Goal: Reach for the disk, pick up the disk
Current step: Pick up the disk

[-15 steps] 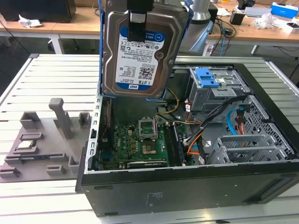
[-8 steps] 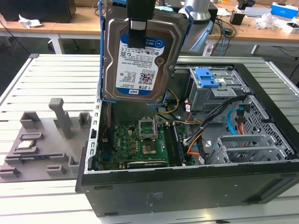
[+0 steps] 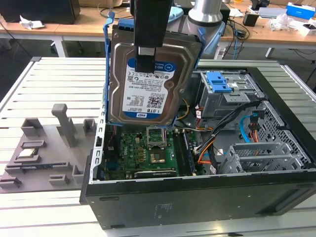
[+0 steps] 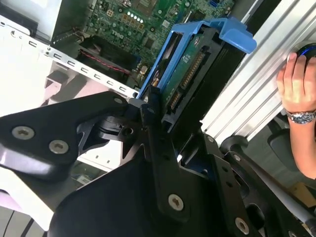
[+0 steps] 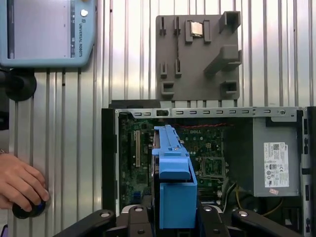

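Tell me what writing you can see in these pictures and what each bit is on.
White-and-blue label on the disk: "WD" and "1.0TB", with other print and codes too small to quote reliably.
White sticker on the power supply: fine print, too small to read.
Pendant, along its edge: "UNIVERSAL ROBOTS".
Motherboard: "DELL".

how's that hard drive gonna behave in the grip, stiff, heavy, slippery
The disk is a flat metal-cased slab, so probably rigid and fairly heavy for its size. The gripper pinches it near its upper edge while it hangs upright above the open computer case, so it might pivot or slip on the smooth faces. Its blue bracket looks plastic and could flex.
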Available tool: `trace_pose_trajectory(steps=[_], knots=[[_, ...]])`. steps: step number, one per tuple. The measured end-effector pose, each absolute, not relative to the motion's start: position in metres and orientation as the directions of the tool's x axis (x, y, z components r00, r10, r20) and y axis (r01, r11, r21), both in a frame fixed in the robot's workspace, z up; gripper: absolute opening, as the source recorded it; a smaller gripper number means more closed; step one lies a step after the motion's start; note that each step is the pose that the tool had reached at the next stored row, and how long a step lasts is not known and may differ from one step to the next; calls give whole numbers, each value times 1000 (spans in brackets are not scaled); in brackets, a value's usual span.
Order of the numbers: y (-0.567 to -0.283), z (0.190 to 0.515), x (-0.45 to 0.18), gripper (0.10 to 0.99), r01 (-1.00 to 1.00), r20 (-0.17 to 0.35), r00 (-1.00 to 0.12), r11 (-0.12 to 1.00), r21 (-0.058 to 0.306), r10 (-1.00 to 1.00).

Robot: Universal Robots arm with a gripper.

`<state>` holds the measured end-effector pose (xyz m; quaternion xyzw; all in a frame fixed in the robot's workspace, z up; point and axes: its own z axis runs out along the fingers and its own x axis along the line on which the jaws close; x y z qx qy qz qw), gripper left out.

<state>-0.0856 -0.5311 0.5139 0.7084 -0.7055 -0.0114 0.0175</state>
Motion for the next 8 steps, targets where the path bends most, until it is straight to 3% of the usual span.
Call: trace_pose_trajectory(steps=[8], knots=[[-548, 498, -85, 365, -999, 9, 4, -4, 41, -1000]])
